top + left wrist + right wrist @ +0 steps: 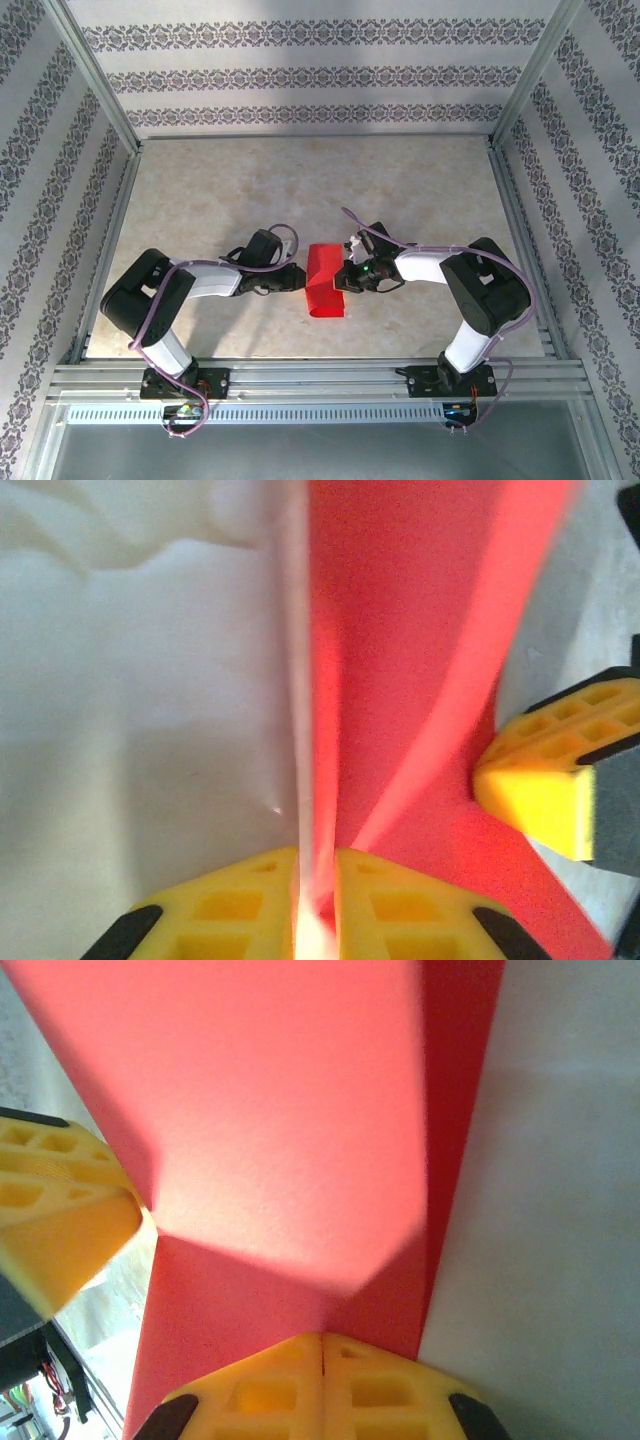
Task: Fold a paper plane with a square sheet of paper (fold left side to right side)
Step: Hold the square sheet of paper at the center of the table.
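From the overhead camera I can't separate fingertips from paper. The left fingers and the right fingers both end in dark clutter against the side edges of the square sheet of paper, and cables loop over the wrists. The sheet sits between the two arms on the table, towards the near side, and its outline is narrower than square. How many layers it has I can't tell from there.

On the left wrist camera the left fingers are cut off by the bottom of the frame. They are almost together, with a thin blurred red edge of the sheet running into the slit between them, so I read that as slightly open around the paper, not gripping it. The ridge up the middle is smeared out of focus. One yellow tip of the right fingers pokes in from the right at the sheet's edge.

On the right wrist camera the right fingers are clenched tight, seam to seam. The sheet comes right up to their tips and bends upward beyond them. Whether any paper is nipped inside I can't make out. A left fingertip, partly cropped, stands at the sheet's left edge.

Patterned walls fence the table on three sides, and a metal rail runs along the near edge
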Controlling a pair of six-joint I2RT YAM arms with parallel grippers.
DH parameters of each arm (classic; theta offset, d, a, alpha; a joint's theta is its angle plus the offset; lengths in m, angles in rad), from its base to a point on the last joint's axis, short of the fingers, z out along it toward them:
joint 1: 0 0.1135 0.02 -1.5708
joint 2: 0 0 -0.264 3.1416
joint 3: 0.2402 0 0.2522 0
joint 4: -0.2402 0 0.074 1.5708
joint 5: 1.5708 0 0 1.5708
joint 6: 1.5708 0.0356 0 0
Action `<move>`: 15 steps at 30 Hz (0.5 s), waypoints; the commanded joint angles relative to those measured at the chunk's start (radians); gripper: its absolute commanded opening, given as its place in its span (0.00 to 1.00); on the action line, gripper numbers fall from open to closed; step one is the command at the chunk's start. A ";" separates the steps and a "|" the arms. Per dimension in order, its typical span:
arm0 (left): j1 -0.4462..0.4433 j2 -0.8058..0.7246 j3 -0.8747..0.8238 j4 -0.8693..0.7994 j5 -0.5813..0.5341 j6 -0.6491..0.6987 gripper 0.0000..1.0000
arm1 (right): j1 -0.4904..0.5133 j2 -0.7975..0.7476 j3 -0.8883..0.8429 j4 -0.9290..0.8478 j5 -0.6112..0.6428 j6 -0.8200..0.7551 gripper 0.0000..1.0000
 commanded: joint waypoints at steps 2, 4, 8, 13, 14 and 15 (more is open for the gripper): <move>0.013 -0.076 0.005 -0.065 -0.017 0.052 0.17 | -0.007 0.057 -0.039 -0.118 0.132 -0.023 0.00; 0.010 -0.095 0.016 -0.058 0.002 0.055 0.16 | -0.007 0.057 -0.039 -0.118 0.133 -0.023 0.00; -0.014 -0.092 0.056 -0.060 0.034 0.065 0.16 | -0.005 0.058 -0.039 -0.115 0.135 -0.020 0.00; -0.050 -0.021 0.100 -0.040 0.056 0.065 0.15 | -0.004 0.065 -0.038 -0.112 0.136 -0.018 0.00; -0.056 -0.003 0.105 -0.031 0.059 0.061 0.15 | -0.002 0.066 -0.038 -0.112 0.136 -0.017 0.00; -0.061 0.012 0.111 -0.026 0.061 0.061 0.14 | -0.001 0.066 -0.038 -0.110 0.136 -0.016 0.00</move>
